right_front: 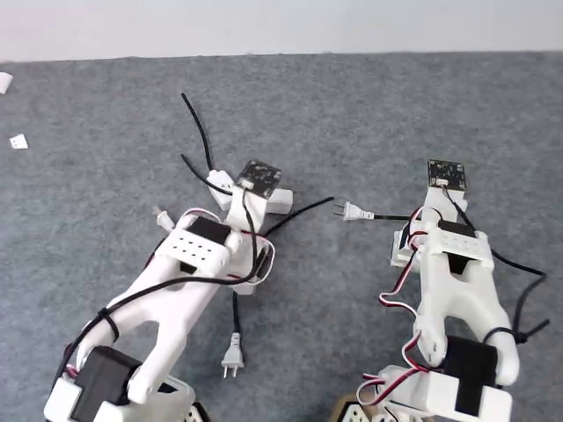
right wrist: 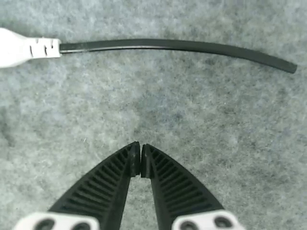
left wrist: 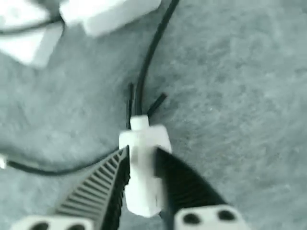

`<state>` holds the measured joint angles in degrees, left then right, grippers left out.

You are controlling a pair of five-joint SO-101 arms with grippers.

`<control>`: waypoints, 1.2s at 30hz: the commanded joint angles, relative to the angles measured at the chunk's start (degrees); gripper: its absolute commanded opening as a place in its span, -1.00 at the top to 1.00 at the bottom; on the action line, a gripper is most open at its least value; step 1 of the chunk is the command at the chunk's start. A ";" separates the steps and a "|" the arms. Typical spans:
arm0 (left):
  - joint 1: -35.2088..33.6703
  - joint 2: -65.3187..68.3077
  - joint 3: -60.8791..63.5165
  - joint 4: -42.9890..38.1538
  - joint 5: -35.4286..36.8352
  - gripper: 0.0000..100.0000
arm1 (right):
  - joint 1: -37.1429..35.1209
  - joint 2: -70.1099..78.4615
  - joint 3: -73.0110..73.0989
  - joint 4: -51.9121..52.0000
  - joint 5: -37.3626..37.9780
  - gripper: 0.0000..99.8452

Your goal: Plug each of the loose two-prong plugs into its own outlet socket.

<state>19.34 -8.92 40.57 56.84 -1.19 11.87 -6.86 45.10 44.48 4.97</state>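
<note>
Under a pale wall [right_front: 281,26], the grey felt worktop [right_front: 106,105] carries both arms. The left hand [left wrist: 142,153] is closing on a white connector [left wrist: 144,139] near white sockets [left wrist: 110,14]. The right hand [right wrist: 140,153] is pressed together, empty, near a loose plug [right wrist: 21,48] and its black cord [right wrist: 177,45]. Another plug [right_front: 231,359] lies beside the left arm.

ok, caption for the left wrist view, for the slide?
Left gripper closing on a white plastic block at the end of a black cord, over the grey carpeted table.
</note>
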 commanded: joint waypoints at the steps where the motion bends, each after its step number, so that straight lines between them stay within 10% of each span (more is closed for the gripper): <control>1: -0.62 -2.11 -4.00 0.88 -5.45 0.97 | -0.48 -0.13 -2.90 -0.57 0.70 0.98; 15: 0.18 -2.11 -4.53 1.58 -8.70 0.97 | -0.48 -0.13 -2.90 -1.36 0.70 0.98; 26: 16.44 -15.74 4.53 7.30 -11.69 0.98 | -0.57 -0.13 -2.90 -1.36 0.70 0.98; 36: 2.90 4.22 -2.68 0.88 -12.13 0.98 | -0.57 -0.13 -2.90 -1.36 0.70 0.98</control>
<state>26.99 -9.10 44.09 59.12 -12.79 11.87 -6.86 45.10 43.78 4.97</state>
